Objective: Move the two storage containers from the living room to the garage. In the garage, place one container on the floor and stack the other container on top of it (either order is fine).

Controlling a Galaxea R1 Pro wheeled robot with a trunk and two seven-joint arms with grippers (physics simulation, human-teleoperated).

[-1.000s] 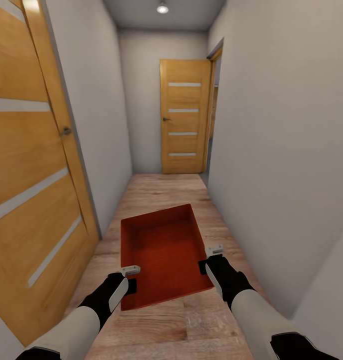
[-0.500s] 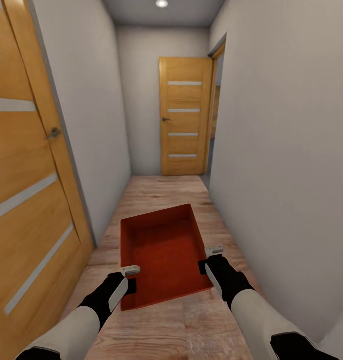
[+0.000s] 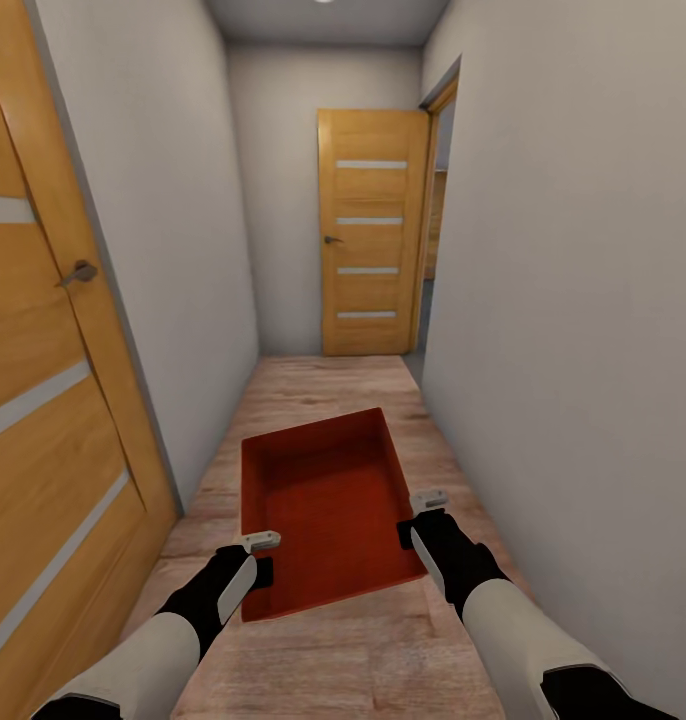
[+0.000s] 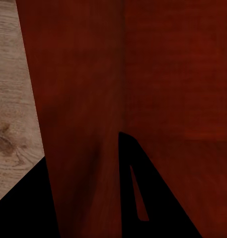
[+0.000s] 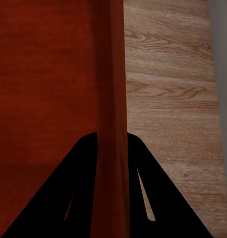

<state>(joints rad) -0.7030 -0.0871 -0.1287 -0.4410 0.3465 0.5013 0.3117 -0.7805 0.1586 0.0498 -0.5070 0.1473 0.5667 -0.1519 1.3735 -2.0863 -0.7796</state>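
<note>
One orange-red storage container (image 3: 328, 510), rectangular, low straight walls, flat matt bottom, carried in front of me above the light wood plank floor (image 3: 323, 385) of a narrow white-walled corridor, my left gripper (image 3: 260, 557) and right gripper (image 3: 415, 518) each clamped on a side wall, orange slatted door (image 3: 370, 232) ahead.

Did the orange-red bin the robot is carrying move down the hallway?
Yes. The orange-red rectangular bin went forward with the robot: the wooden door on the left slid back past it, while the far door looks slightly nearer.
</note>
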